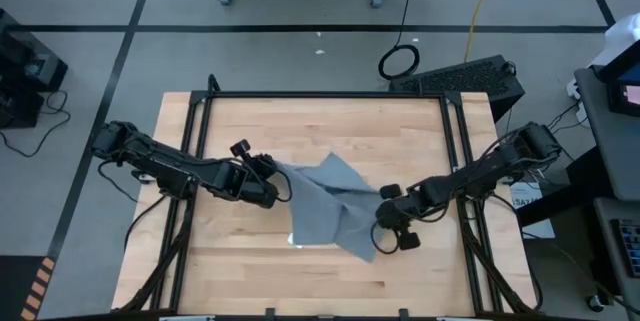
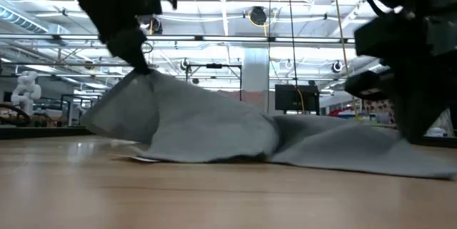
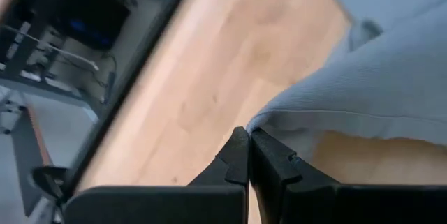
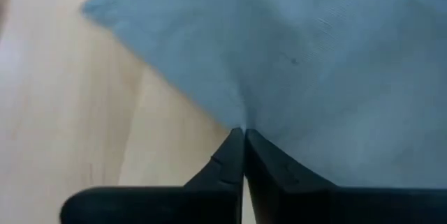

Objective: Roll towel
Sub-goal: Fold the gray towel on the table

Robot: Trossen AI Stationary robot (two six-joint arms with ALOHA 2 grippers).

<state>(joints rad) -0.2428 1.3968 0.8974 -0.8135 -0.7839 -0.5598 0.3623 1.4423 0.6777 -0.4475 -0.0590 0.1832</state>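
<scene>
Pinching 1 towel (image 1: pixel 330 211): left tool (image 3: pixel 248 135), right tool (image 4: pixel 244 132).

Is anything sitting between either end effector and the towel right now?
Nothing visible. The left end effector and right end effector are each shut on an edge of the towel, with only bare table around.

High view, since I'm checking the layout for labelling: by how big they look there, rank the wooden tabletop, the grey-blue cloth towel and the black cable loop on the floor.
1. Wooden tabletop, by far the largest.
2. Grey-blue cloth towel, pinched by the left gripper and right gripper.
3. Black cable loop, smallest.
</scene>
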